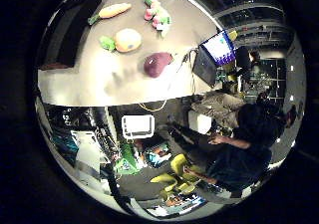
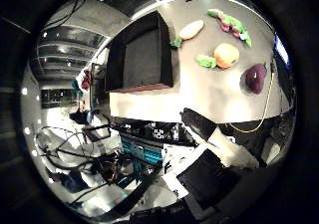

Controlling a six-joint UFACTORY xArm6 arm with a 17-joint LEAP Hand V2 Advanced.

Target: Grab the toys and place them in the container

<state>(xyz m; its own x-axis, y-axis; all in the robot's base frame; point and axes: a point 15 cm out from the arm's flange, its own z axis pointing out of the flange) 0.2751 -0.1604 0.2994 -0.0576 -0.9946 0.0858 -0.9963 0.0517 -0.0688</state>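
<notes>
Grey table (image 2: 209,92) carries all we see: black container (image 2: 142,55) standing empty, toys beside it and apart — carrot (image 1: 113,10), orange fruit (image 1: 127,40), purple eggplant (image 1: 157,63), pink-green plush (image 1: 158,15). Whether the hand is spread or curled, we cannot tell.

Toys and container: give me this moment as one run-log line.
toys: four on table | container: empty, on table | hand: holding nothing seen
</notes>
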